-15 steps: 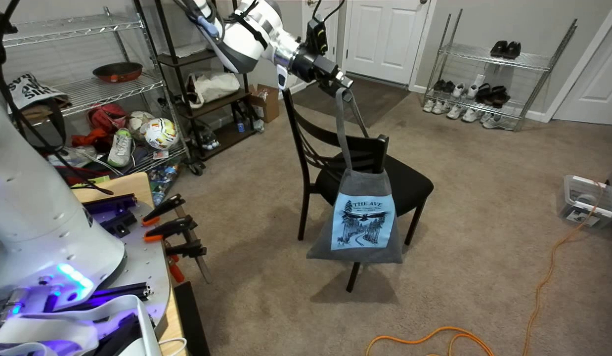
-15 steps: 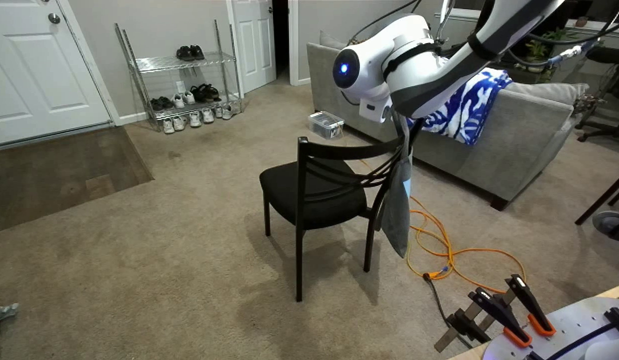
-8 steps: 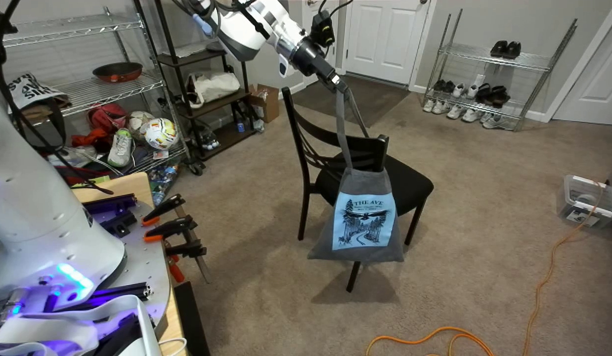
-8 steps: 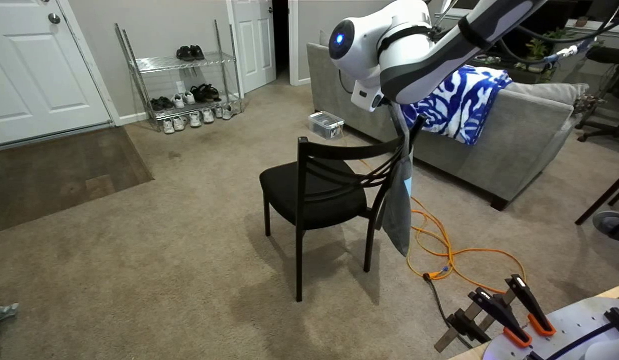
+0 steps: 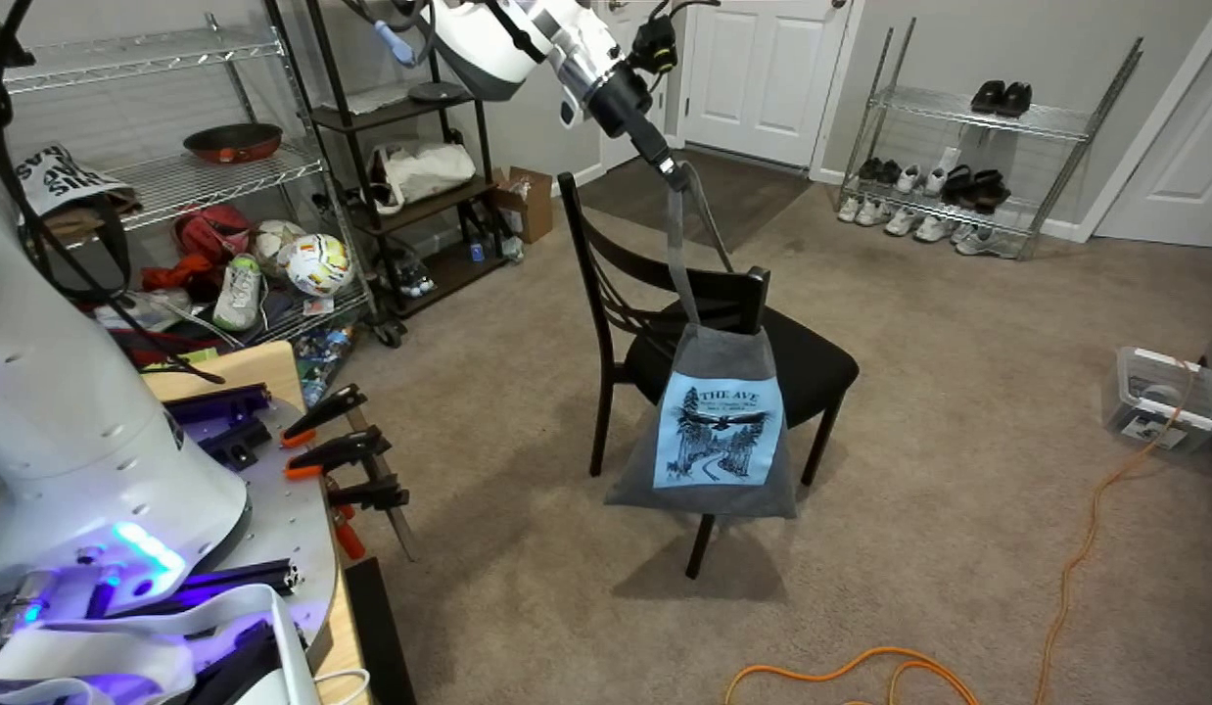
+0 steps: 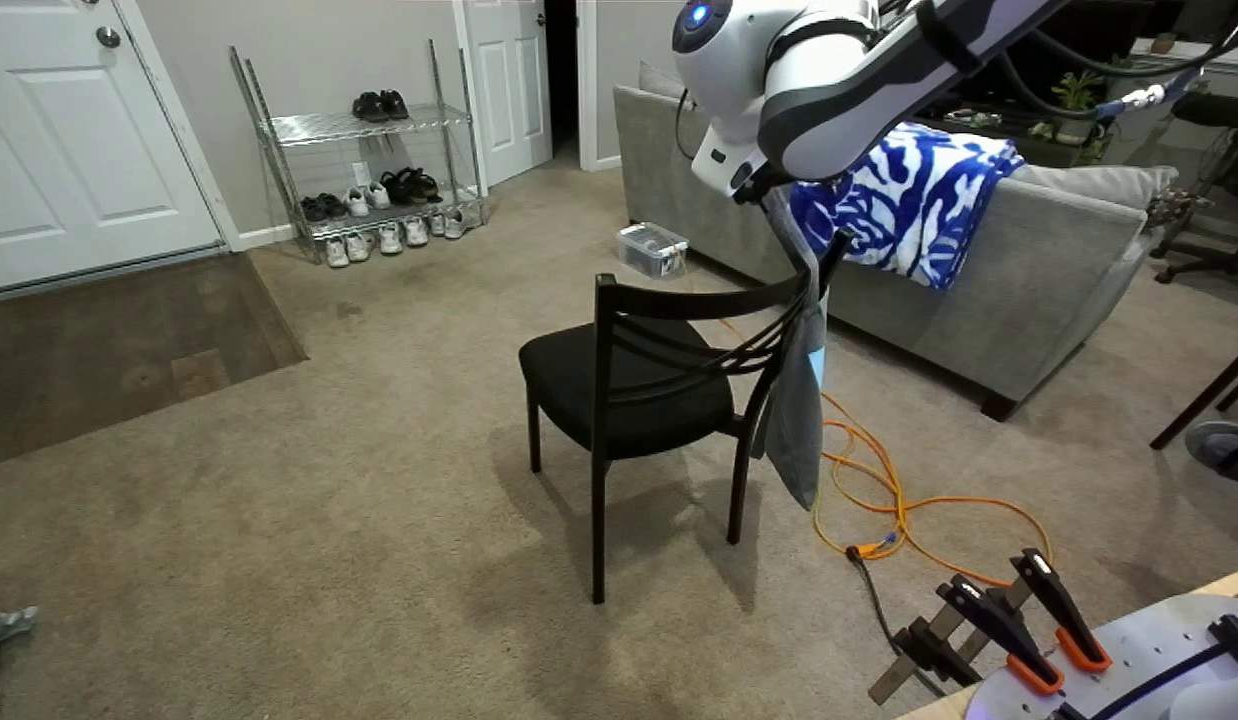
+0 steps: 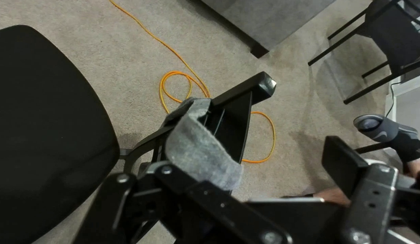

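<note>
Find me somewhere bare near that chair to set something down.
Bare: the chair seat, before its backrest, and carpet between chair and shoe rack. Crowded: the backrest end by the gray bag, strap and end effector, and where orange cord loops.

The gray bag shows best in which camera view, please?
An exterior view shows the gray bag best: its printed front is unobstructed. Elsewhere, the bag appears nearly edge-on in an exterior view, and the wrist view shows mainly its strap.
</note>
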Action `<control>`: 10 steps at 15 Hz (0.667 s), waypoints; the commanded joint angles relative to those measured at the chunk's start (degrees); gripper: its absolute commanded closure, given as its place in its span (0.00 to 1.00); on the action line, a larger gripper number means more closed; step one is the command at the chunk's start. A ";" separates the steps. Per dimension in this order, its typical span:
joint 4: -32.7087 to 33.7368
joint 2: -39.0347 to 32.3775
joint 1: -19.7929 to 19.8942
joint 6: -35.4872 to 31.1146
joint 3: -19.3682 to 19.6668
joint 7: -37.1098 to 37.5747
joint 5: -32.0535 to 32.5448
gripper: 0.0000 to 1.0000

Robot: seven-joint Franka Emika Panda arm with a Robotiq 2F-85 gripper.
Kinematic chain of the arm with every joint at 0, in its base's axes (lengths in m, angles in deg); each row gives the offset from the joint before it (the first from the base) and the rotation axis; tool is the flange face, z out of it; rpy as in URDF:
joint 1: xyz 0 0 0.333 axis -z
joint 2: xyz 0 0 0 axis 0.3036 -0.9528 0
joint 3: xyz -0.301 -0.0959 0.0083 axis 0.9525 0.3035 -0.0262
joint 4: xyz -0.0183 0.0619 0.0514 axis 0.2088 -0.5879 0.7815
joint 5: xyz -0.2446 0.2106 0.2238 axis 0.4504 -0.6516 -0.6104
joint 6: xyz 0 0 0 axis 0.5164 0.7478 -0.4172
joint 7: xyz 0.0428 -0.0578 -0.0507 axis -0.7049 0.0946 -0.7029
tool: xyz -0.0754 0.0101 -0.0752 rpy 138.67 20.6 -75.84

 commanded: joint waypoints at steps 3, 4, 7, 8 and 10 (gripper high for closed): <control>-0.76 1.78 0.99 -3.42 -0.43 -3.95 -3.44 0.00; -0.97 1.89 1.45 -4.76 -0.65 -5.79 -4.14 0.00; -1.27 2.31 2.10 -7.49 -0.48 -8.87 -6.49 0.00; -1.18 2.31 2.33 -7.86 -0.37 -9.64 -7.53 0.00; -1.35 2.74 2.56 -8.18 0.04 -9.78 -9.01 0.00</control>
